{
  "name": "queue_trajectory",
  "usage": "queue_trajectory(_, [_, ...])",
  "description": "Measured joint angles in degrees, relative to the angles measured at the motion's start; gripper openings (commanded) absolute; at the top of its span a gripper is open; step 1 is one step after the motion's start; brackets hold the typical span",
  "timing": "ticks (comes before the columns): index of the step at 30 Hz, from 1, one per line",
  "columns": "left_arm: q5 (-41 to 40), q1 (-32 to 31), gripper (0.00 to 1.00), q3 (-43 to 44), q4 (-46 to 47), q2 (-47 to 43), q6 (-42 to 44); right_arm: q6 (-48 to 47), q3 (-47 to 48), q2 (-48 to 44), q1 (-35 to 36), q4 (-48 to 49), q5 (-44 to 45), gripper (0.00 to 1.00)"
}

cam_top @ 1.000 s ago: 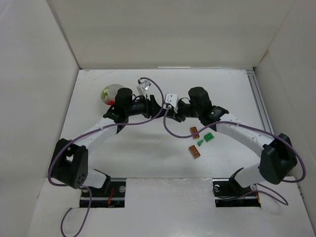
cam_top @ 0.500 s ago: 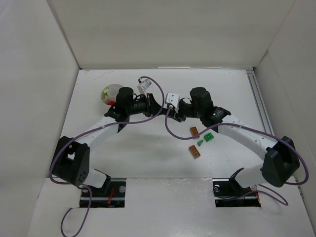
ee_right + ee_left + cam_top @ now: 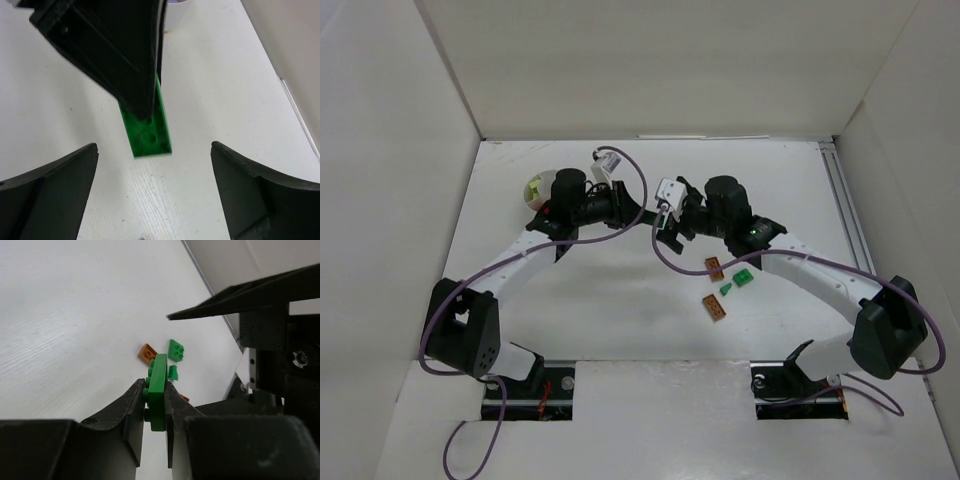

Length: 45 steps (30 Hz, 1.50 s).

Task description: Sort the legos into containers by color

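A long green lego [image 3: 160, 372] is held tight between the two fingers of the left gripper [image 3: 153, 386]. The lego is pinched by its flat sides, with one end poking out past the fingertips. It is held up above the white table [image 3: 620, 310], near the middle, and is not touching it.

The right gripper [image 3: 154, 147] is seen with its jaws spread wide. Nothing is held in it. From the right wrist, the free end of the green lego is seen between the two wide fingers, but it is not touched by them. The dark fingers [image 3: 115, 55] of the left gripper are seen clamped on the other end of the lego.

From above, the two grippers are seen tip to tip.

A round white cup [image 3: 536, 186] is placed at the far left of the table, partly hidden behind the left arm. Bits of yellow-green and red are seen inside it.

Four more legos are left on the table, under the right arm. Two brown-orange ones [image 3: 713, 267] [image 3: 715, 308] and two green ones [image 3: 743, 277] [image 3: 726, 289] are lying close together, well apart from the cup.
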Motion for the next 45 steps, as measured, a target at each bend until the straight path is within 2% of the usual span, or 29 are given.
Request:
queue_trajectory(4, [-4.1, 3.9, 0.00, 1.2, -4.2, -0.8, 1.7, 2.9, 0.0, 0.0, -1.6, 0.3, 3.7, 0.99])
queue_trajectory(10, [-15.3, 13.4, 0.00, 5.8, -11.8, -1.1, 3.4, 9.4, -0.2, -0.1, -10.6, 1.2, 7.6, 0.99])
queue_trajectory(14, [-25.3, 17.2, 0.00, 17.3, -18.0, 4.1, 4.1, 12.0, -2.1, -0.1, -15.5, 1.8, 9.5, 0.99])
queue_trajectory(21, [-36.7, 19.8, 0.00, 33.3, -25.5, 17.7, 4.6, 13.9, -4.1, -0.2, -19.2, 1.1, 10.9, 0.99])
queue_trajectory(27, [-41.1, 20.5, 0.00, 44.3, -32.4, 28.9, 4.9, 14.3, -4.1, -0.1, -21.5, 0.5, 11.9, 0.99])
queue_trajectory(33, [-45.6, 20.5, 0.00, 51.7, -38.5, 34.8, 4.8, 14.5, -4.1, 0.8, -22.7, 0.3, 12.0, 0.99])
queue_trajectory(45, [-47.5, 20.5, 0.00, 53.0, -41.8, 35.4, 4.7, 14.5, -4.1, 4.0, -24.0, -0.5, 11.9, 0.99])
